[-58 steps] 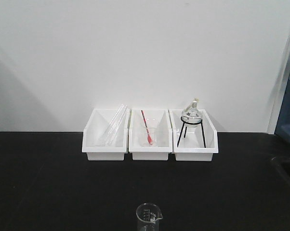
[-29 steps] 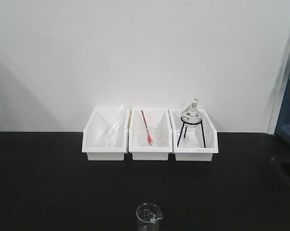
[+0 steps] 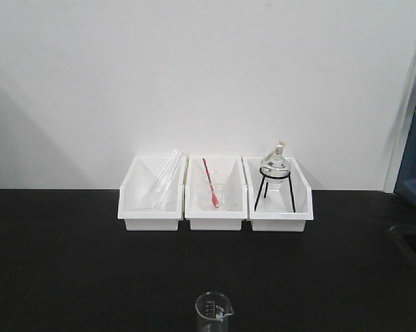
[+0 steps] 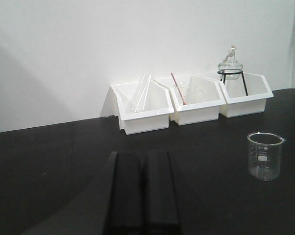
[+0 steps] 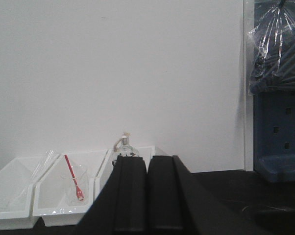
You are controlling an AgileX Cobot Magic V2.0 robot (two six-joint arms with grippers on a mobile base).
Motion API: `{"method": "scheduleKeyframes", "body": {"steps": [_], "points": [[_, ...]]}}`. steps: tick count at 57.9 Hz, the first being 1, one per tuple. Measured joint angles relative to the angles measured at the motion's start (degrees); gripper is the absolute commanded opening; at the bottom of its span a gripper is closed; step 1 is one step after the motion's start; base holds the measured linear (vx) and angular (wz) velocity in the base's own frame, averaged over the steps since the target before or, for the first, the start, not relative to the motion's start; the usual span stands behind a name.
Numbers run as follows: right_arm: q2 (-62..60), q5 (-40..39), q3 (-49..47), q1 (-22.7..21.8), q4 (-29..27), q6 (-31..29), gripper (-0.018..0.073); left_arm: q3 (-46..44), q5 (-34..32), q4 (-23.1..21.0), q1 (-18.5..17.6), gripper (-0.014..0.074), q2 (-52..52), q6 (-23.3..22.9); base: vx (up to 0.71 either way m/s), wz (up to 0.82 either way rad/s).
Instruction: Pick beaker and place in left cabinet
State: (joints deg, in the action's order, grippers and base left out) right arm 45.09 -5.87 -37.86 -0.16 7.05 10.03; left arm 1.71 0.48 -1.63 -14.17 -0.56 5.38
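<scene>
- Beaker [image 3: 213, 311] stands upright on the black counter [image 3: 70, 277], at the bottom centre of the front view, its base cut off by the frame edge.
- Three white bins [image 3: 215, 200] sit in a row against the wall, well behind it.
- Left hand [image 4: 143, 155]: fingers pressed together and empty, with the beaker apart at the frame's right.
- Right hand [image 5: 147, 160]: fingers closed and empty.

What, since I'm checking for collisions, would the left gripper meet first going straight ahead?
Probably the leftmost white bin holding glass tubes; the left gripper points at it across bare counter. The beaker sits off to the right.
</scene>
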Motion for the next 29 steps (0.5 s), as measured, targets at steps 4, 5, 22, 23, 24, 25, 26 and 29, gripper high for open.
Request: {"method": "scheduleKeyframes", "body": {"steps": [4,5,22,23,24,25,26,29], "points": [[0.0,-0.1,0.0,0.0,0.0,0.0,0.0113,0.0,0.0,0.0,0.0,0.0001,0.0,0.0,0.0,0.0],[0.0,0.0,0.0,0.0,0.0,0.0,0.0127,0.0,0.0,0.0,0.0,0.0001,0.0,0.0,0.0,0.0],[0.0,0.7,0.0,0.0,-0.1,0.1,0.0578,0.0,0.0,0.0,0.0,0.0001,0.0,0.0,0.0,0.0],[0.0,0.9,0.0,0.0,-0.1,0.1,0.0601,0.0,0.0,0.0,0.0,0.0001,0.0,0.0,0.0,0.0],[0.0,1.0,0.0,0.0,-0.2,0.1,0.0635,0.0,0.0,0.0,0.0,0.0001,0.0,0.0,0.0,0.0],[0.0,1.0,0.0,0.0,-0.3,0.1,0.0655,0.0,0.0,0.0,0.0,0.0001,0.0,0.0,0.0,0.0],[0.0,1.1,0.0,0.0,-0.3,0.1,0.0676,0.0,0.0,0.0,0.0,0.0001,0.0,0.0,0.0,0.0],[0.0,1.2,0.0,0.0,-0.3,0.1,0.0732,0.0,0.0,0.0,0.0,0.0001,0.0,0.0,0.0,0.0]]}}
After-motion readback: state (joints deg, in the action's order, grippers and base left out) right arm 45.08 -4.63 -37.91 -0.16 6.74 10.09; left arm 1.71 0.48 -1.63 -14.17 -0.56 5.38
